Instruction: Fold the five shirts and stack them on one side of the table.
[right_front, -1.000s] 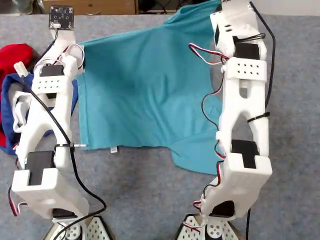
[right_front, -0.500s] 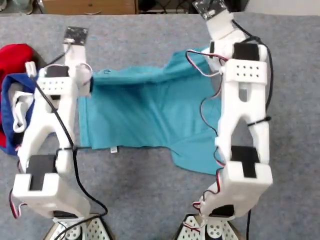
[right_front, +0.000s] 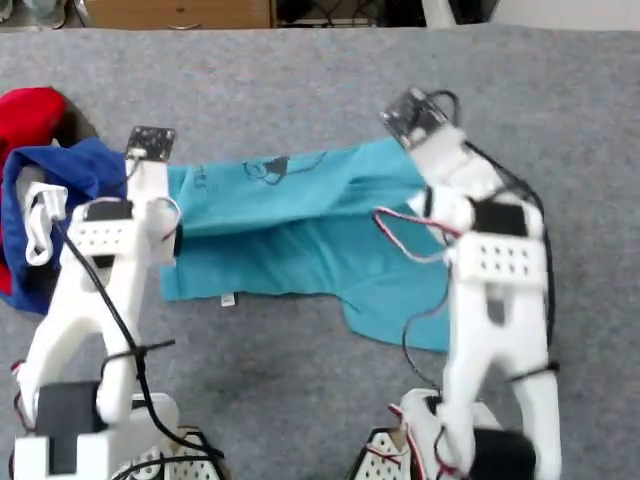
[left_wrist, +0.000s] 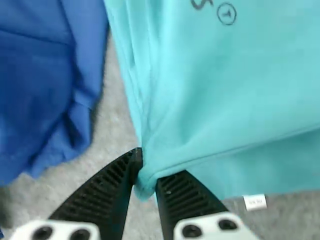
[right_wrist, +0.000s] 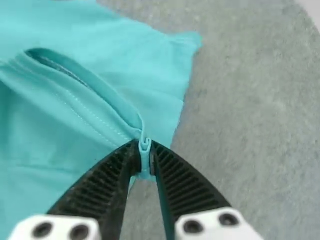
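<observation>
The teal shirt (right_front: 300, 235) lies doubled over on the grey bench (right_front: 300, 80), stretched between the two pincers. The left pincer (left_wrist: 149, 170) is clamped on one corner of the folded edge. The right pincer (right_wrist: 144, 147) is pinched tight on a stitched seam at the opposite end, with a thin ridge of cloth squeezed between its tips. A blue shirt (left_wrist: 45, 75) sits crumpled just beside the left pincer on its outer side, close to the teal one, and a red shirt (right_front: 28, 110) lies beyond it. The teal shirt looks light, thin and fully limp. It will likely sag wherever it is unsupported, crease easily and drag on the rough bench cover rather than slide. Nothing about it is fragile, but a grip on a single layer could slip or pull that layer off its fold. Seams, hems and corners are probably the best places to take hold, because the doubled, stitched cloth gives the tips more to bite. Gripping both ends of one edge should hold it taut.
</observation>
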